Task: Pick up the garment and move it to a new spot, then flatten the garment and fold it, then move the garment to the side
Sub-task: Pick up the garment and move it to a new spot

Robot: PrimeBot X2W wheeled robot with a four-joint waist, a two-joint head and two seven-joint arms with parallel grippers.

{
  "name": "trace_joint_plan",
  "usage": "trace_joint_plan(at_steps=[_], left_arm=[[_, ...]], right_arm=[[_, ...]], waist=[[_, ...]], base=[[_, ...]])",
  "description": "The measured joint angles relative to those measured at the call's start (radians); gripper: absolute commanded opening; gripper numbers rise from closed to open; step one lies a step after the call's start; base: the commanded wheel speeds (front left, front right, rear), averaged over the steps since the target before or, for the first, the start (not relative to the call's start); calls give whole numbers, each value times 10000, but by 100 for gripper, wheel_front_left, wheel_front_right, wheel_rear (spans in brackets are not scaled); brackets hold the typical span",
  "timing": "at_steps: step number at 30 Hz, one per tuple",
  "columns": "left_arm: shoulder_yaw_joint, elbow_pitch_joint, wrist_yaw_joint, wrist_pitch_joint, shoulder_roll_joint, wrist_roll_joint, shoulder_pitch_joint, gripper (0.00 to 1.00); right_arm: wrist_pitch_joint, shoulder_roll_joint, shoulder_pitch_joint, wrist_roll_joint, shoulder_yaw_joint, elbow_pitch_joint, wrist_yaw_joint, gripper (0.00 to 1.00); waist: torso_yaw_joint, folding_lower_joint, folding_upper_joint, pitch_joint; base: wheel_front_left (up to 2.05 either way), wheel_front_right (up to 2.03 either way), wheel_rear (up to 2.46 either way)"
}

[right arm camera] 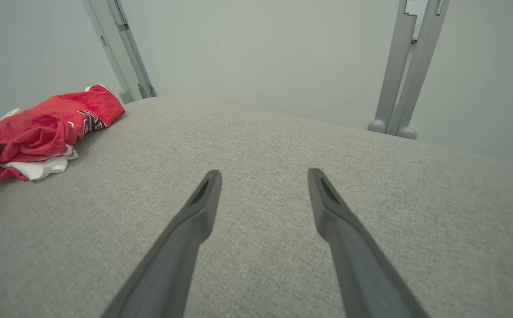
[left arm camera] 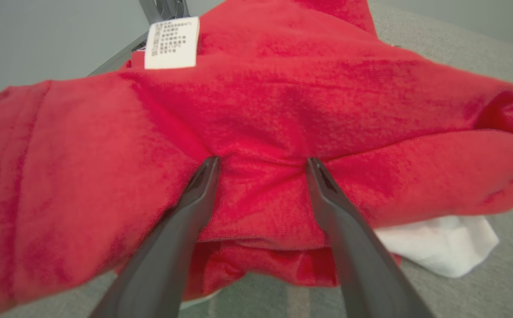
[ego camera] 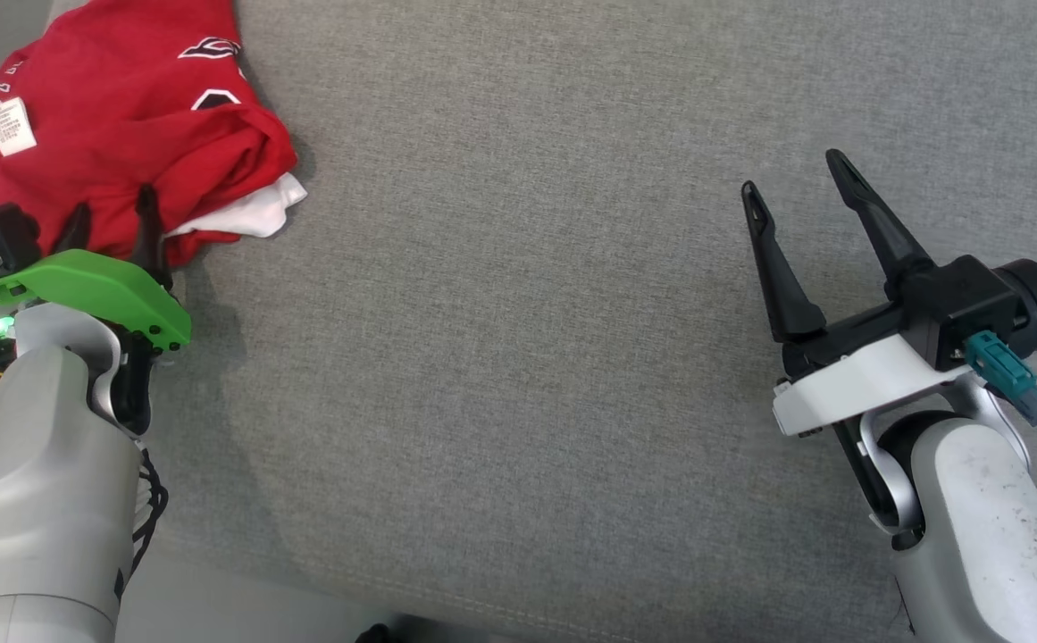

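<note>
The garment (ego camera: 125, 116) is a crumpled red shirt with a white label (ego camera: 9, 125) and a white part (ego camera: 255, 210) poking out at its near right, lying at the far left of the grey cushion. My left gripper (ego camera: 113, 204), on a green mount, stands open at the garment's near edge. In the left wrist view its fingertips (left arm camera: 212, 165) press into the red cloth (left arm camera: 260, 110), with a bunched fold between them. Far to the right, my right gripper (ego camera: 793, 174) hangs open over bare cushion. The right wrist view has that gripper (right arm camera: 264, 173) with nothing between its fingers and the garment (right arm camera: 44, 128) at far left.
The grey fabric cushion (ego camera: 527, 313) spans the view, and its front edge runs along the bottom over pale floor. Grey metal frame legs (right arm camera: 400, 66) stand behind the cushion against a pale wall, with another leg (right arm camera: 123, 48) behind the garment.
</note>
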Motion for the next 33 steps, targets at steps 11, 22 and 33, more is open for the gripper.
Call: trace_joint_plan(at_steps=[11,22,33], left_arm=[[-880,0,-13,-834,918,-589,-58,0],[-370,-2638,305,-940,1386,211,1240,0],[-598,-6556,1327,-539,1248,788,4416,0]], right_arm=[[-408,130,-55,-21,-67,282,0,100],[-920,403,708,288,-282,807,0,100],[-1177,621,1751,656,-345,1091,0,100]], waist=[[-207,0,0,-428],[-220,0,0,-1885],[-675,0,0,-3452]], base=[[0,0,0],[0,0,0],[0,0,0]])
